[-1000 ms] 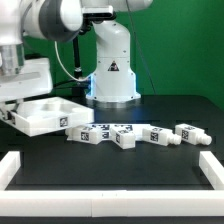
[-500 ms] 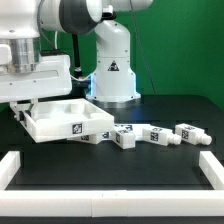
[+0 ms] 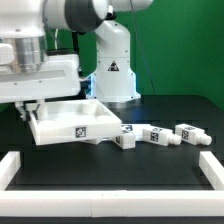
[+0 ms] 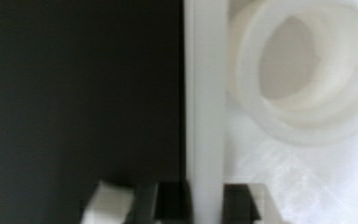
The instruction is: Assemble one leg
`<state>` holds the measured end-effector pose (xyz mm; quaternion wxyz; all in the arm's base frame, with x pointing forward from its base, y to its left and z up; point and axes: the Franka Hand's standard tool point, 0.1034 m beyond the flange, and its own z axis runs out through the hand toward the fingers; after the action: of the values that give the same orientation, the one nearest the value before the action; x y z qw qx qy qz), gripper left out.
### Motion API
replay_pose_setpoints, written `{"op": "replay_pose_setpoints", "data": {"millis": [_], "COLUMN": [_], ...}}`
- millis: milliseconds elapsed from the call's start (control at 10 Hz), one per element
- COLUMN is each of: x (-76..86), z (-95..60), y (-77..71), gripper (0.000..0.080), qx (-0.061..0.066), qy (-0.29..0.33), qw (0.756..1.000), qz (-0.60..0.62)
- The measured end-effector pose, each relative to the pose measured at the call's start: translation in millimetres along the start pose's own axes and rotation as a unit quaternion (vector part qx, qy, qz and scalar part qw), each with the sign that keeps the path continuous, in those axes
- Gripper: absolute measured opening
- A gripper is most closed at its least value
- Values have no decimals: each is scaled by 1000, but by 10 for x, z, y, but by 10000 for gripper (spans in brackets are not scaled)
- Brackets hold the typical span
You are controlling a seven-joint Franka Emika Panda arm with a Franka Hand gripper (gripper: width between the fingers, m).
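Panel (image 3: 70,122) shifted nearer the legs (image 3: 128,139), tilted — fingers (image 4: 165,201) clamped on its edge

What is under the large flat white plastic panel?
Beneath the large white panel black table and a white leg's end show at its front edge. The panel covers the rest. A chunky white tagged leg lies beside its corner.

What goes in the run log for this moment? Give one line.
claw: shut on panel edge | panel: held tilted | legs: loose in a row on table | leg step: not started
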<state>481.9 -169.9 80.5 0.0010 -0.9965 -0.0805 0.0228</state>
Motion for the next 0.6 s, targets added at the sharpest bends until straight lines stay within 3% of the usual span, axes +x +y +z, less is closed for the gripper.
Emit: {"op": "replay_pose_setpoints", "data": {"millis": [100,200,300,400,600], "x": [332,571,797,869,834], "z": [-26,-27,-26,17,34], "y": [-193,-313,-367,-540,-519], "gripper": [56,56,56,56,56], "qx": [-5,-6,-14,-19,-14], "qy": [10,7,18,24,22], "qw": [998,993,988,990,991], "qz": [69,122,151,140,132]}}
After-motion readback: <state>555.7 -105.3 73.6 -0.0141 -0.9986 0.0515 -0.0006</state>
